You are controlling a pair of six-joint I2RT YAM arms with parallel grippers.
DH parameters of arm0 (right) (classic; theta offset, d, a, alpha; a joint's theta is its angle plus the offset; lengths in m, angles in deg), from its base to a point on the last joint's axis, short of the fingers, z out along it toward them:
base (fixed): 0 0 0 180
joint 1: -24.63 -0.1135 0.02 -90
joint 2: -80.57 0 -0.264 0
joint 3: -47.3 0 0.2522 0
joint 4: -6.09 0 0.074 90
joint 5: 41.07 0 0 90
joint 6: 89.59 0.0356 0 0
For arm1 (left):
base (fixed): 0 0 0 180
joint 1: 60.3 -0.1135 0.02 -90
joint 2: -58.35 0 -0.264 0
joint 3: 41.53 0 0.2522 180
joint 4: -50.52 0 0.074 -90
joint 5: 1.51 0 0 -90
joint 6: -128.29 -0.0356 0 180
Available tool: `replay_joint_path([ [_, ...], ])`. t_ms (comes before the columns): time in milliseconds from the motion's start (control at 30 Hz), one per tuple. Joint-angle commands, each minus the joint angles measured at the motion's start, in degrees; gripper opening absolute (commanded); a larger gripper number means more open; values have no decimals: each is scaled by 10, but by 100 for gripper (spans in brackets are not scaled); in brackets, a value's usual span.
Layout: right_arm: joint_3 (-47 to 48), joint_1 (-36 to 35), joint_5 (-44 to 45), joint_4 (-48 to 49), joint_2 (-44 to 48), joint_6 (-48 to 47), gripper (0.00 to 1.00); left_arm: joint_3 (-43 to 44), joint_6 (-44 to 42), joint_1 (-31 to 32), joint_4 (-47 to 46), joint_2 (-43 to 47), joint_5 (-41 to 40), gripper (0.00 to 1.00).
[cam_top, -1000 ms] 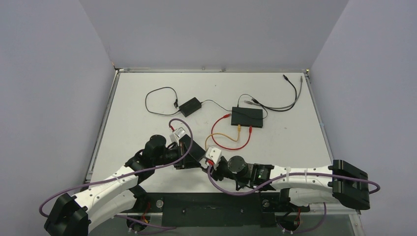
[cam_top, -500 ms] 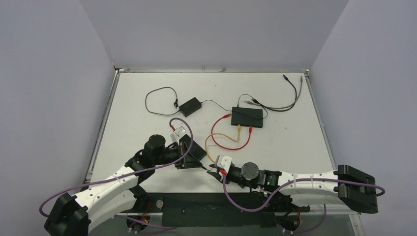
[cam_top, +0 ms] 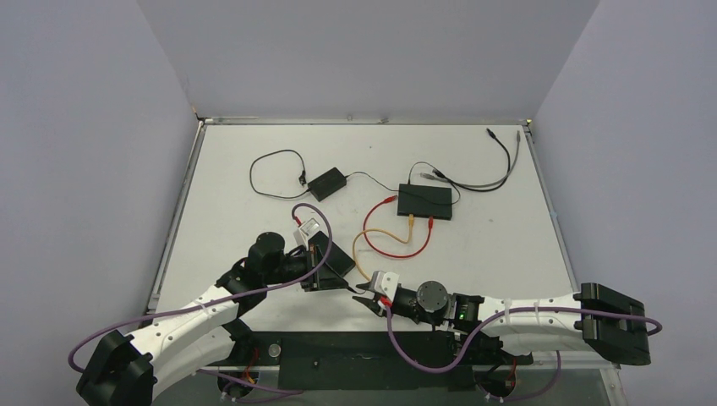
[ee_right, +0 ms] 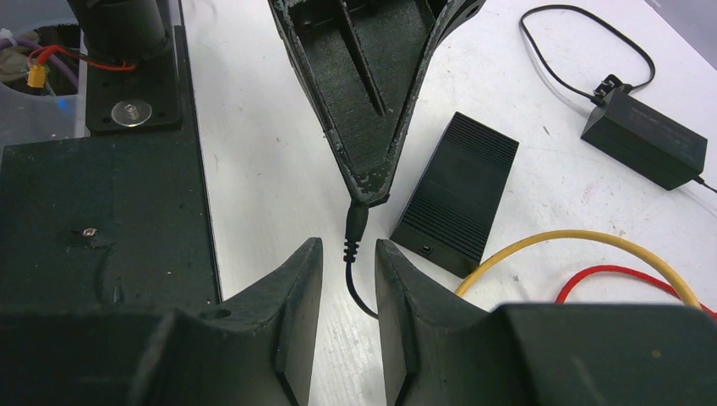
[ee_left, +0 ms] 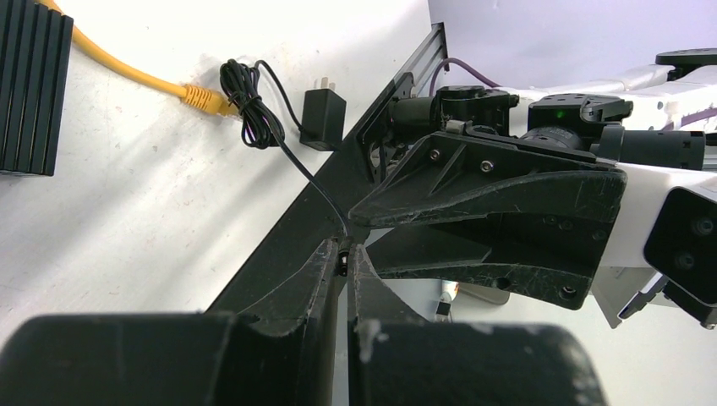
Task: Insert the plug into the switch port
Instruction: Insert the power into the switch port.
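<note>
A small black barrel plug (ee_right: 357,222) on a thin black cable is pinched in the tips of my left gripper (ee_left: 345,252), which is shut on it well above the table. A small black ribbed switch (ee_right: 457,203) lies right beside it, with a small port on its near end. It also shows in the left wrist view (ee_left: 30,85) and the top view (cam_top: 340,256). My right gripper (ee_right: 348,249) is open, with a finger on each side of the plug's strain relief and a gap on both sides. In the top view the left gripper (cam_top: 348,277) and right gripper (cam_top: 365,298) meet tip to tip.
A second black switch (cam_top: 425,200) with red, yellow and grey cables sits mid-table. A power adapter (cam_top: 326,183) with a looped cable lies behind. A loose yellow plug (ee_left: 199,97), a cable coil (ee_left: 249,110) and a wall plug (ee_left: 321,118) lie by the front rail (ee_left: 279,245).
Over the last second my right arm drew back a little to the right and up, so its open fingers now straddle the plug's cable. The left gripper has stayed put with the plug.
</note>
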Motion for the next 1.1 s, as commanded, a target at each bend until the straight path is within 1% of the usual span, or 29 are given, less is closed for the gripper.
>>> replay_joint_path([
  [0,18,-4,-10,42,-5,-9,25,-3,10,2,-50,0,14,0],
  [200,26,-5,-9,52,-20,-11,23,-5,12,3,-55,-2,17,0],
  [433,31,-5,-9,59,-31,-12,16,-5,11,2,-55,-3,19,0],
  [567,32,-5,-10,64,-39,-10,11,-7,11,2,-56,-4,20,0],
  [667,30,-5,-7,69,-41,-8,3,-7,11,2,-58,-3,21,0],
  [733,28,-4,-4,73,-40,-8,0,-9,11,2,-57,-4,21,0],
  [867,28,-5,-3,70,-38,-6,0,-13,11,3,-59,-4,19,0],
  [933,32,-5,0,57,-38,-1,0,-14,11,2,-58,-4,13,10],
  [967,35,-5,8,41,-38,2,0,-13,8,2,-54,-1,8,18],
  [1000,40,-5,15,31,-38,9,0,-13,7,1,-52,0,-5,21],
  [1033,44,-4,27,13,-40,12,0,-12,6,0,-49,4,-17,27],
  [1067,46,-4,43,5,-42,19,0,-10,4,-3,-48,5,-23,30],
])
